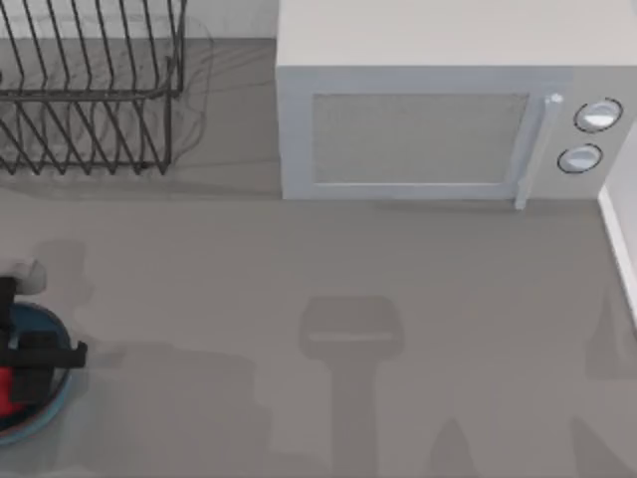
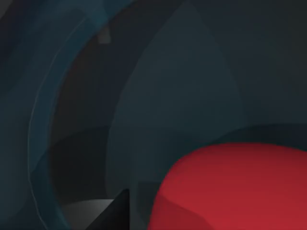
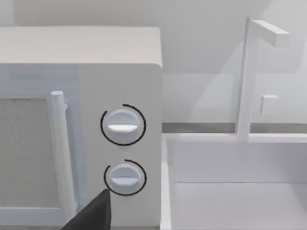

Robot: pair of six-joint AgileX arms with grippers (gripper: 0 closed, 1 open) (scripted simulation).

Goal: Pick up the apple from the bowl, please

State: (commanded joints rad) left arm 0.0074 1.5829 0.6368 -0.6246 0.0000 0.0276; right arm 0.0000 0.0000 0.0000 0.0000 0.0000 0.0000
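Left gripper (image 1: 22, 370) is down inside the shallow round blue bowl with the glossy rim (image 1: 55, 398) at the table's left edge, black body sitting across the bowl. The small bright red rounded apple (image 1: 12, 390) lies in the bowl directly under and between the fingers; can't tell from above whether they're clamped on it or how wide they stand. Left wrist view is dark: blue bowl wall (image 2: 43, 120) curving round, red apple (image 2: 230, 187) just beside a dark fingertip (image 2: 112, 215), apparently not touching. Right arm is parked off to the right, its wrist view facing the white box microwave (image 1: 438, 110) with two round dials (image 3: 123, 125) and a white sink (image 3: 230, 191) beside it. Black wire dish rack (image 1: 90, 90) stands at back left, well apart from the fingers.
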